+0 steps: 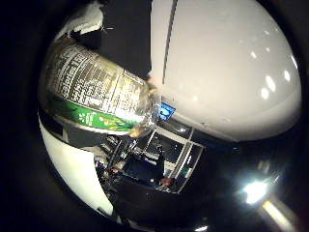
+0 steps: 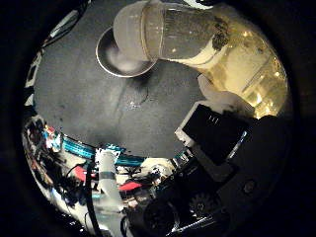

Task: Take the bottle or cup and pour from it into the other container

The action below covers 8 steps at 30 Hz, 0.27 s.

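A clear plastic bottle point(image 2: 187, 37) lies tipped on its side close against my palm, with pale yellowish liquid inside. Its whitish cap end point(image 2: 131, 29) hangs just above a round metal bowl point(image 2: 111, 66) that stands on the dark table point(image 2: 84, 108). The bottle's printed label with a green band point(image 1: 96, 92) fills much of the little finger side view. My right hand point(image 2: 222, 133) is shut on the bottle, white and black fingers point(image 2: 215, 96) pressed against its body. Nothing can be seen falling into the bowl.
A teal strip point(image 2: 81, 147) runs along the table's edge, and beyond it lie cluttered tools and a white post point(image 2: 108, 182). Dark shelving point(image 1: 159, 159) shows past the bottle's base. Large white parts of the hand point(image 1: 227, 67) block much of that view.
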Available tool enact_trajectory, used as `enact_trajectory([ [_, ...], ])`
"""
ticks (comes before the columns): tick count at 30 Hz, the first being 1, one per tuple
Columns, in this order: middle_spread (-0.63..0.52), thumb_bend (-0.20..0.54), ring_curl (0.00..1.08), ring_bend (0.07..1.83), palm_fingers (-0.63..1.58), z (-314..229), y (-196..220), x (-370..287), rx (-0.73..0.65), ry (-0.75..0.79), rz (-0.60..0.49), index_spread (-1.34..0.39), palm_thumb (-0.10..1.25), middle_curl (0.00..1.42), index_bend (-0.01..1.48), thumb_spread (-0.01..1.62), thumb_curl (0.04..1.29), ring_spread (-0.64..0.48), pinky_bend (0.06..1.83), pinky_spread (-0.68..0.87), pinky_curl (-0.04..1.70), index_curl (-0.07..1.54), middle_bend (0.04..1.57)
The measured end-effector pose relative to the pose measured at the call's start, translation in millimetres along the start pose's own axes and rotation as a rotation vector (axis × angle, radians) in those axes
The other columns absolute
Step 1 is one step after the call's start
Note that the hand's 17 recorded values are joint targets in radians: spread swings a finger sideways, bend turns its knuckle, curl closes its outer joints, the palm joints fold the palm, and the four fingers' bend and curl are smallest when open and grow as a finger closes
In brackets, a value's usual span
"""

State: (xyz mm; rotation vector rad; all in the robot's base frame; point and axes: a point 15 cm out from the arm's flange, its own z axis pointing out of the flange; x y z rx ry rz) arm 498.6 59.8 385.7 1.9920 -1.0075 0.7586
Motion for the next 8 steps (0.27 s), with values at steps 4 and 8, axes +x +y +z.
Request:
enact_trajectory([
  [4, -0.13, -0.019, 0.65, 1.45, 1.15, -1.0, 0.9, -0.2, 0.003, -0.006, 0.004, -0.22, 1.08, 0.78, 1.17, 0.20, 0.96, -0.18, 1.20, -0.26, 0.94, 0.80, 1.35],
  [8, -0.13, -0.020, 0.65, 1.45, 1.14, -5.2, 8.1, 0.8, 0.013, -0.032, 0.005, -0.22, 1.08, 0.78, 1.16, 0.20, 0.96, -0.18, 1.20, -0.26, 0.94, 0.80, 1.34],
])
